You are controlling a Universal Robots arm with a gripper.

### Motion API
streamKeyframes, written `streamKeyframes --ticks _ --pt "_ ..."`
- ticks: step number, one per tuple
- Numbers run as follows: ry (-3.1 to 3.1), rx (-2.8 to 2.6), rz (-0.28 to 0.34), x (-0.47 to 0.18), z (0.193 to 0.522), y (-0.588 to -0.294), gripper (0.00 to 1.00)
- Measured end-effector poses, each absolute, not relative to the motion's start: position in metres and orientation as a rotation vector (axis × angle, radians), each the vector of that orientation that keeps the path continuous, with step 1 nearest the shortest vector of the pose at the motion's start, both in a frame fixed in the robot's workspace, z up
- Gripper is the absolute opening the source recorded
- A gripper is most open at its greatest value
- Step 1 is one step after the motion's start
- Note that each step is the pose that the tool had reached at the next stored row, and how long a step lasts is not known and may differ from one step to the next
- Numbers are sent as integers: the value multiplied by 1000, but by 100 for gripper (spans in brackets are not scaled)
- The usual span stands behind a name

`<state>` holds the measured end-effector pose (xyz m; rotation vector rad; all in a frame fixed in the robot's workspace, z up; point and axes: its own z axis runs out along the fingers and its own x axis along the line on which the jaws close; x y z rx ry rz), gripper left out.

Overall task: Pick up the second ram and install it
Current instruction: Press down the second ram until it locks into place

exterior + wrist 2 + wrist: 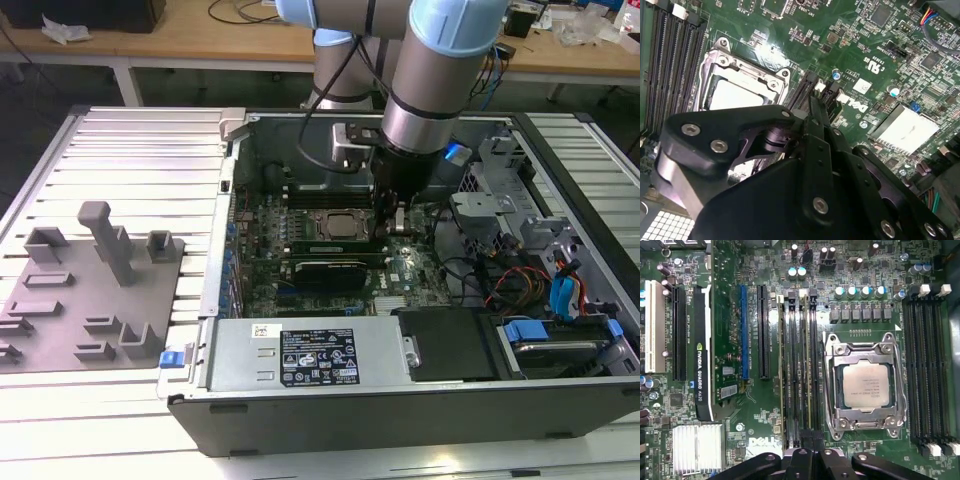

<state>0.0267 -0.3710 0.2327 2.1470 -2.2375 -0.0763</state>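
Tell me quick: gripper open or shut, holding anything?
Gripper: shut, holding nothing; it is down at the memory slots beside the processor socket.

white lettering (762, 441) on motherboard (760, 407)

Green motherboard (765, 420), silver processor (867, 386), black hand (815, 107).

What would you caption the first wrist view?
Gripper poised at memory slots beside the processor socket on the motherboard.
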Motion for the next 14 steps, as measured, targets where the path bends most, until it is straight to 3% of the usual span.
streamKeyframes --ticks 14 --pt "-2238 2148 -72 -45 236 -369 11"
